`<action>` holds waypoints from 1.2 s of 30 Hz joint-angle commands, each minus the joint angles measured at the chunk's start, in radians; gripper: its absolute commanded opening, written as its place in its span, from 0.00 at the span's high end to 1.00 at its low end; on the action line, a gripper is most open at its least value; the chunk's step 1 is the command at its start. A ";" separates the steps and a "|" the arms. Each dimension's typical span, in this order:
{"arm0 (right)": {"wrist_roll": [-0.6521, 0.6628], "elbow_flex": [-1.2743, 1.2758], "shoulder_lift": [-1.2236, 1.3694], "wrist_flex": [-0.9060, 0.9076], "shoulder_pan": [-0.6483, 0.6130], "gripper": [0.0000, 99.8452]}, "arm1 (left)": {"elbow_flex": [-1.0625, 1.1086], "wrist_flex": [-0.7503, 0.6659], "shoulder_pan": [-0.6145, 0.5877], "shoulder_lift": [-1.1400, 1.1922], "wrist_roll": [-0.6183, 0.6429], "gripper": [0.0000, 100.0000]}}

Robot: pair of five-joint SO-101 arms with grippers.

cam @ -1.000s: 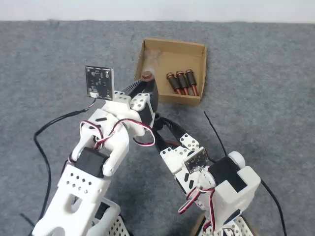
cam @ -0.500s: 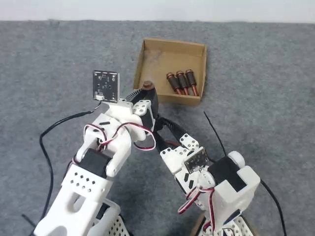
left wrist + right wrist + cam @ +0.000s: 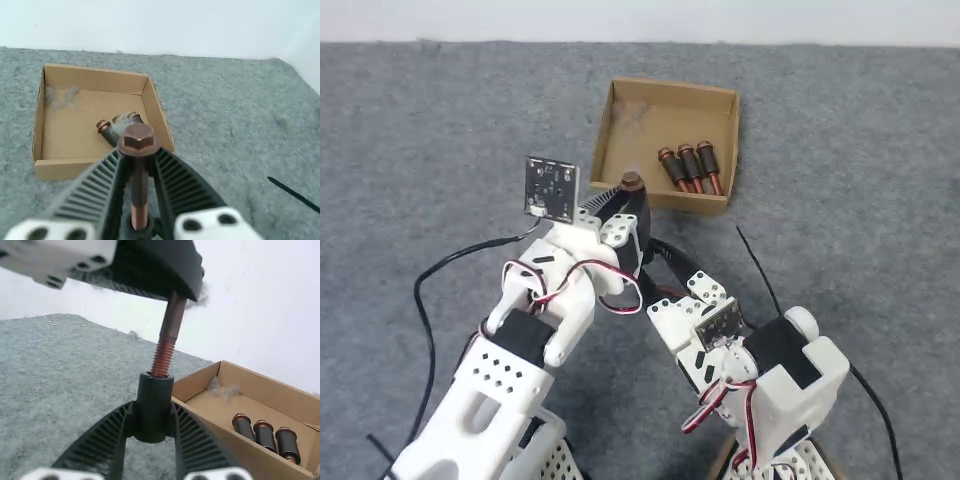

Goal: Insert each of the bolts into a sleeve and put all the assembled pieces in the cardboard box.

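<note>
Left arm is stretching forward over the grey counter (image 3: 440, 130), its gripper (image 3: 137, 156) hanging by the near wall of the cardboard box (image 3: 665, 88). Its fingers are pinching a copper-coloured bolt (image 3: 139, 185) by the shank just under the hex head, and the bolt is standing roughly upright, head on top. Right arm is sitting lower and folded in closer to its base, its gripper (image 3: 152, 412) coming in directly beneath the left one. Its fingers are clamping a black sleeve (image 3: 152, 402) with the mouth facing up. The bolt's threaded end is sitting in the sleeve's mouth, though how deep cannot be told. Both parts are hanging above the counter, just beside the box. Inside the box three assembled pieces (image 3: 690, 168) are lying side by side, touching, toward the near wall.
</note>
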 commanded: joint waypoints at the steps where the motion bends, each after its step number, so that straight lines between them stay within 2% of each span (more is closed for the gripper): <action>1: 0.008 0.005 -0.004 -0.015 0.033 0.99 | 0.035 -0.029 0.023 -0.021 -0.014 0.99; 17: 0.011 -0.002 -0.004 -0.012 0.053 0.99 | 0.470 -0.034 0.023 -0.552 -0.014 0.99; 22: 0.011 0.002 -0.004 -0.012 0.053 0.99 | 0.539 -0.034 0.023 -0.606 -0.014 0.99; 29: 0.011 0.002 -0.004 -0.013 0.053 0.99 | 0.544 -0.117 0.023 -0.609 -0.012 0.99; 36: 0.012 0.002 -0.004 -0.015 0.053 0.99 | 0.538 -0.127 0.025 -0.609 -0.012 0.99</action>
